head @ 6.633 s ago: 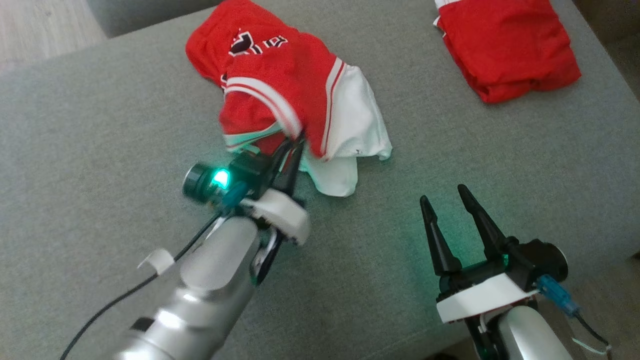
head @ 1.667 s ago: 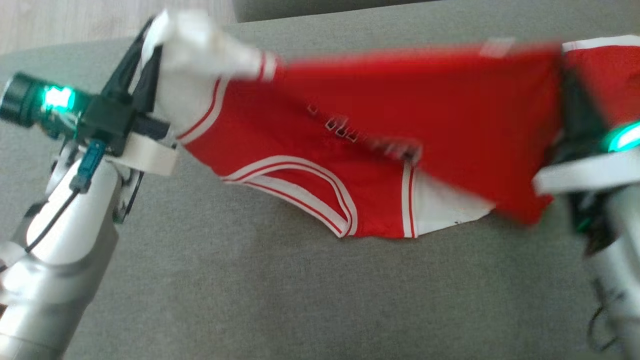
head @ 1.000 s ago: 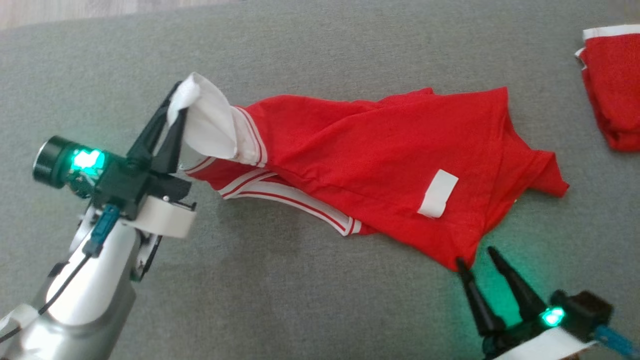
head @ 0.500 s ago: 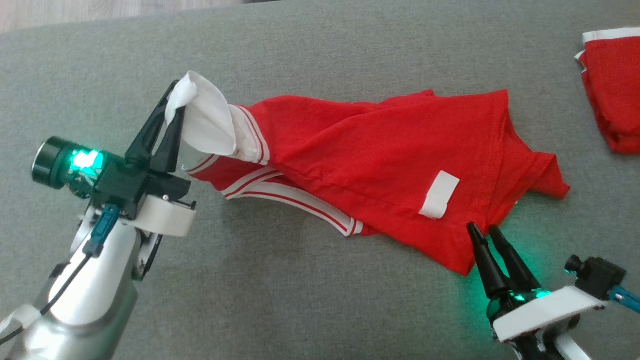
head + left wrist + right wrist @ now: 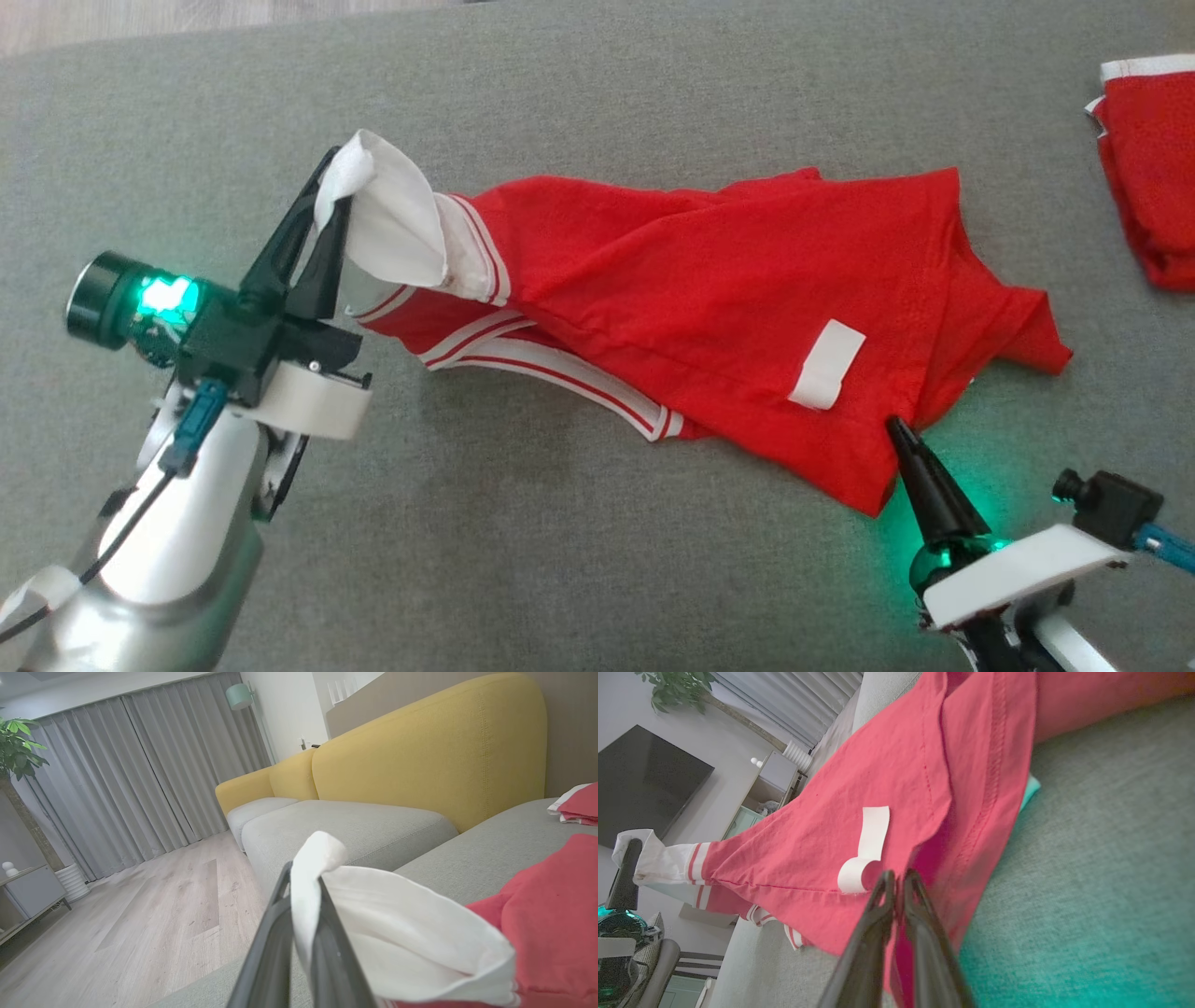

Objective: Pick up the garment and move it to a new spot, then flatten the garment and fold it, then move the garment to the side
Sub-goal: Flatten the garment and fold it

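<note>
The garment (image 5: 709, 280), a red jersey with white trim, lies rumpled across the middle of the grey sofa seat (image 5: 560, 560), not yet flat. Its white end on the left is lifted clear of the seat, clamped in the left end effector (image 5: 334, 182). The right end effector (image 5: 898, 427) has its fingers together on the red hem toward the front right, just below a white label (image 5: 826, 364). This looks like the flattening step. Next, both arms should draw apart to stretch the cloth taut, keeping both pinches.
</note>
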Robot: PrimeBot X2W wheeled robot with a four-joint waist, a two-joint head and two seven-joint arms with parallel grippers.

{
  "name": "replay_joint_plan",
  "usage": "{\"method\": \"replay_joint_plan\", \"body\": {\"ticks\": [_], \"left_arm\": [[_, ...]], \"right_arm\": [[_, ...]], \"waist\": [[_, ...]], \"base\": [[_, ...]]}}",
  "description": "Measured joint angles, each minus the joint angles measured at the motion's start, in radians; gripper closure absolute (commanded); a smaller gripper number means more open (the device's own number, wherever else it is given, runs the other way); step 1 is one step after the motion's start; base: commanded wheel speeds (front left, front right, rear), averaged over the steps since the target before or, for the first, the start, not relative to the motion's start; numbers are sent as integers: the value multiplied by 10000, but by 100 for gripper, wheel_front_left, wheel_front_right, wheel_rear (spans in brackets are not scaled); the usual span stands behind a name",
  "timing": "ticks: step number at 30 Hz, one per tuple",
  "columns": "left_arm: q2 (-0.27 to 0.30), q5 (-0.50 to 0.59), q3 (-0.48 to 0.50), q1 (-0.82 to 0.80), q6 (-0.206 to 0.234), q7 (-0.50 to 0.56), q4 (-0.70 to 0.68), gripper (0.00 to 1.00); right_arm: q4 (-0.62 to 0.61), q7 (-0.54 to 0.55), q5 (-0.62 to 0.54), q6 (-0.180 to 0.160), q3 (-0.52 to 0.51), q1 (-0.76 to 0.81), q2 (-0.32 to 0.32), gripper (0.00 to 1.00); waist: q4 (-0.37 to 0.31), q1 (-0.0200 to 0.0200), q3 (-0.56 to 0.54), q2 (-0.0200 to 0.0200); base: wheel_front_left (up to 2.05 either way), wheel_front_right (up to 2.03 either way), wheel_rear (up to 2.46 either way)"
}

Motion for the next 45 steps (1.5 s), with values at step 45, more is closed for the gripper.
{"method": "replay_joint_plan", "body": {"ticks": [45], "left_arm": [[548, -491, -675, -10412, -1647, 38, 2228, 100]], "right_arm": [[1383, 575, -5256, 0, -1946, -11234, -2491, 100]], "waist": [[-289, 4, 1324, 0]], "base": [[0, 0, 0]]}}
